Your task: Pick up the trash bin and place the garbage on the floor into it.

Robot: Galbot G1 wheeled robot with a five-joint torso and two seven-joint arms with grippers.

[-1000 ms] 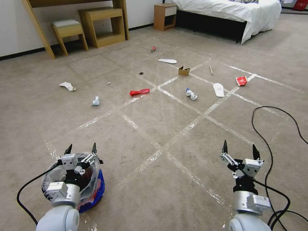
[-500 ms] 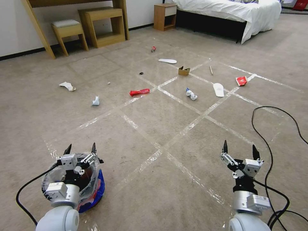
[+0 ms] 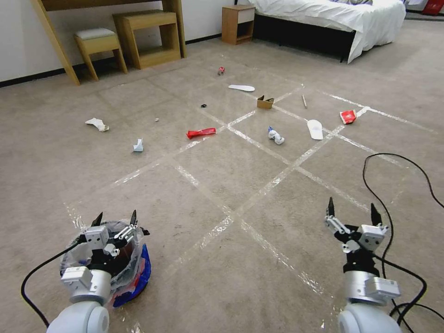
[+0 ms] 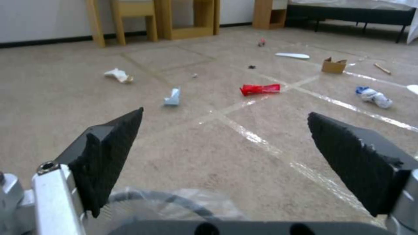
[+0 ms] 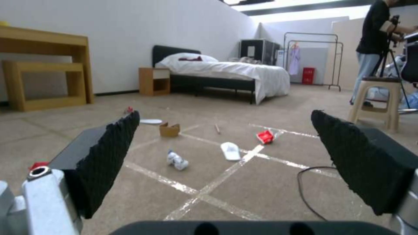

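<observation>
Crinkly clear liner marks the bin [image 3: 134, 266], round and dark, directly under the left gripper [image 3: 115, 217], whose fingers are spread wide above the far rim. Best to drop lower so one pad goes inside the rim, then pinch wall and bag together. Right gripper [image 3: 351, 208] hangs wide over bare carpet [image 3: 259, 157]. Garbage [image 3: 201, 133] lies well beyond both: flat red wrapper, crumpled paper, cardboard

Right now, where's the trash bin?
In the head view the trash bin stands on the floor at the robot's near left, directly under the open left gripper, well short of the scattered garbage.
</observation>
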